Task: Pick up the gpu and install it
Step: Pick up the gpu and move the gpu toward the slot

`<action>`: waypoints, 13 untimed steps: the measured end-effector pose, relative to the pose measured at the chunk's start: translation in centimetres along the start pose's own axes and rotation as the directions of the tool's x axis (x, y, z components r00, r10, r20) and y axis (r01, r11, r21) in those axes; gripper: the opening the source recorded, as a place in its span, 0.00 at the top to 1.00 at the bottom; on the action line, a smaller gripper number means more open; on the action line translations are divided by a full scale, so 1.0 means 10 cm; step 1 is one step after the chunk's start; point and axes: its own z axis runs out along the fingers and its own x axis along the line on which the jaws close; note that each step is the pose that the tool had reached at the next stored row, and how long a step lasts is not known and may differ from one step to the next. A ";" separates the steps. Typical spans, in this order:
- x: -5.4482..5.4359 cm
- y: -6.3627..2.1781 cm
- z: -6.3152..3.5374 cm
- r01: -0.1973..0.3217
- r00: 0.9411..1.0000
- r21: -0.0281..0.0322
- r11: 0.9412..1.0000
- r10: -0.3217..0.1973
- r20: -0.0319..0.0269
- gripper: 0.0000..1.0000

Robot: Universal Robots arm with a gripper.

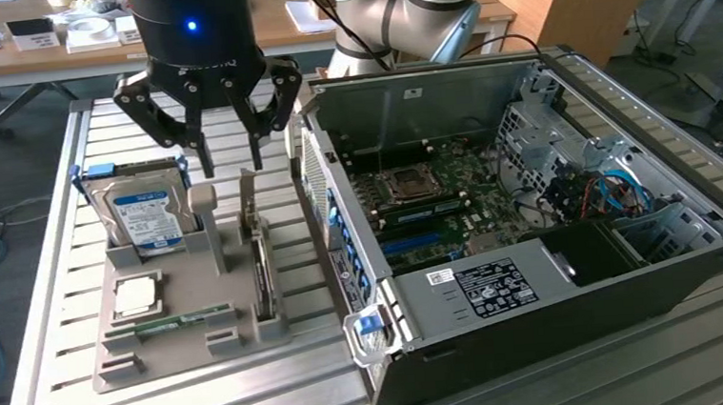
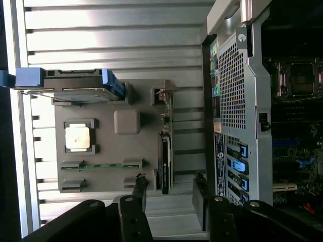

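Sadly, the hard drive's [image 1: 144,194] label [image 1: 150,222] near the gpu [image 1: 263,276] is illegible.

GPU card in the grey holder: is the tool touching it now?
Apart. In the wrist view the open tool has one finger on each side of the gpu, with a clear gap showing on both sides.

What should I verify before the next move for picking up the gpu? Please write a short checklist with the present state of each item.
1. End effector open and empty: ok.
2. gpu standing on edge in the grey holder: ok.
3. End effector above the gpu, apart from it: ok.
4. Computer case open, motherboard exposed: ok.
5. Free place on the motherboard for the card: ok.
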 end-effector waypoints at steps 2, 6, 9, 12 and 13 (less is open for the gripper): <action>0.00 0.000 0.000 0.000 1.000 0.000 1.000 0.000 0.000 0.47; 0.00 0.000 0.000 0.000 1.000 0.000 1.000 0.000 0.000 0.47; 0.00 0.000 0.000 0.000 1.000 0.000 1.000 0.000 0.000 0.47; 0.00 0.000 0.000 0.000 1.000 0.000 1.000 0.000 0.000 0.47; 0.00 0.000 0.000 0.000 1.000 0.000 1.000 0.000 0.000 0.47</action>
